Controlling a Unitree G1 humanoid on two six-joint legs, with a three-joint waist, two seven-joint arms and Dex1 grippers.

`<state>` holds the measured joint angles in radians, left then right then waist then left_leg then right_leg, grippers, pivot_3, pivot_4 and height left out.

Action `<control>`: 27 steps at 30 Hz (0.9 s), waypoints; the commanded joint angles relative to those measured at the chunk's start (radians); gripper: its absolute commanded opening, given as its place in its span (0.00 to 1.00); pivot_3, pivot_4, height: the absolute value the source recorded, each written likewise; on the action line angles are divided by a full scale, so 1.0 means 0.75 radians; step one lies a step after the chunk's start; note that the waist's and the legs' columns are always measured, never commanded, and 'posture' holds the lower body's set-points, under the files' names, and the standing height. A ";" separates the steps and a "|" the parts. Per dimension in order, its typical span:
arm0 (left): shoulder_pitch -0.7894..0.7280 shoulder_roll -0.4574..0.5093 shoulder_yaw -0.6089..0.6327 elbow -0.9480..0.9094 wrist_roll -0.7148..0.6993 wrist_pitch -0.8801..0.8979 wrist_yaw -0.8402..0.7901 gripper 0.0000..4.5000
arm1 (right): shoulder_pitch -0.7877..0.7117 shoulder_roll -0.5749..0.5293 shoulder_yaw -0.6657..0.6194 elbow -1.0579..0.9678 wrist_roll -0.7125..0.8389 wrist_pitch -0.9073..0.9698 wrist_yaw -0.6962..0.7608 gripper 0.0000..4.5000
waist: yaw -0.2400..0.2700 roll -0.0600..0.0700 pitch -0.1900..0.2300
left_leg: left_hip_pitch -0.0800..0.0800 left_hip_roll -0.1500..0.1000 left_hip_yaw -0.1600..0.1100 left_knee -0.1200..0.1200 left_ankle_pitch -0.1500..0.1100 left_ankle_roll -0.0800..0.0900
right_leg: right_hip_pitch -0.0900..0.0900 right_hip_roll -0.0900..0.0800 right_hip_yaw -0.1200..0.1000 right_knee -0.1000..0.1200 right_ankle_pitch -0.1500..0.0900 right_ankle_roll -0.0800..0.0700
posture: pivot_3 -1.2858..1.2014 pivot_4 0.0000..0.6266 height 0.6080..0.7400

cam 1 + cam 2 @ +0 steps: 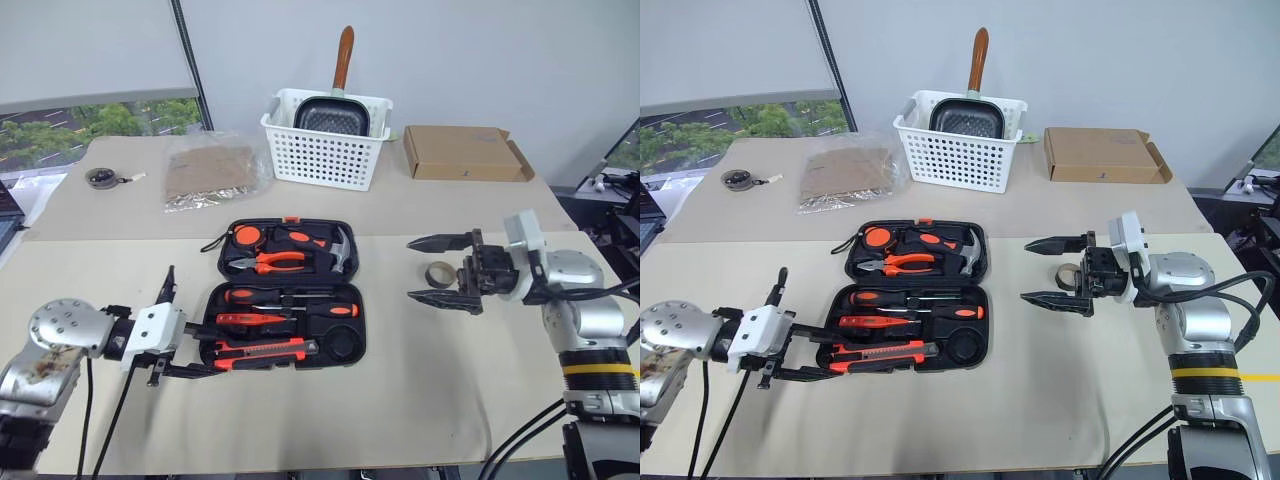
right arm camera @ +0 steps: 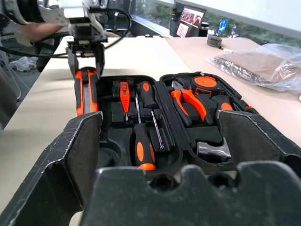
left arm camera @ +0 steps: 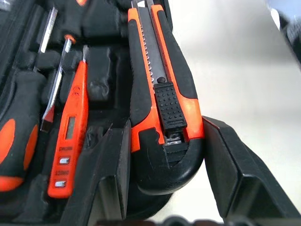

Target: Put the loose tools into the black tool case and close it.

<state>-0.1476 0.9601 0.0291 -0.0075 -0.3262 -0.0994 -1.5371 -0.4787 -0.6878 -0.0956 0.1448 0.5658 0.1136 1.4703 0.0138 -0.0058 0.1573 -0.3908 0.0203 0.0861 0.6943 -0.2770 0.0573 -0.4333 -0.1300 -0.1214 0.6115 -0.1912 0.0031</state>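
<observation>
On the worktop's left half, your left tool [image 1: 185, 347] holds the utility knife [image 1: 262, 351] over the front recess of the open black tool case [image 1: 284, 292]. Release it there next. Your right tool [image 1: 437, 270], jaws wide, hovers near the tape ring [image 1: 438, 272].

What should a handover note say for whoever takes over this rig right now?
Left gripper: its fingers straddle the utility knife at the case's front edge; whether they pinch it I cannot tell.
Right gripper: open, holding nothing, level over the table near the tape ring.
Done: two screwdrivers and slim tester lie in the open case.
Left: seat and let go of the knife, put the ring in, shut the lid.
</observation>
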 commanded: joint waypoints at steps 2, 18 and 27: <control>-0.108 -0.001 -0.065 0.072 0.053 -0.055 -0.030 0.39 | 0.021 -0.021 -0.053 -0.066 0.031 0.007 -0.021 1.00 | -0.001 0.000 0.000 | 0.000 0.000 0.000 0.000 0.000 0.000 | 0.000 0.000 0.000 0.000 0.000 -0.001 | 0.52 0.24 0.70; -0.166 0.011 -0.100 0.062 0.052 0.013 -0.010 0.69 | 0.038 -0.012 -0.056 -0.040 0.026 -0.026 -0.016 1.00 | -0.002 0.000 0.000 | 0.000 0.000 0.002 0.000 0.000 0.001 | 0.000 0.000 0.001 0.001 0.000 0.001 | 0.52 0.24 0.70; -0.167 -0.057 0.005 -0.111 -0.190 0.232 0.081 0.99 | 0.023 -0.020 -0.048 0.007 0.009 -0.051 0.008 1.00 | -0.002 0.000 0.000 | 0.001 0.000 0.002 0.001 0.000 0.001 | 0.001 0.000 0.002 0.001 0.000 0.001 | 0.52 0.24 0.70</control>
<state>-0.2619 0.9269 -0.0034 -0.0411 -0.4152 0.0359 -1.5001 -0.4405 -0.6928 -0.1060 0.1565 0.5698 0.0975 1.4662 0.0123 -0.0060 0.1573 -0.3898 0.0203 0.0873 0.6951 -0.2771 0.0581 -0.4323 -0.1300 -0.1201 0.6120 -0.1909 0.0041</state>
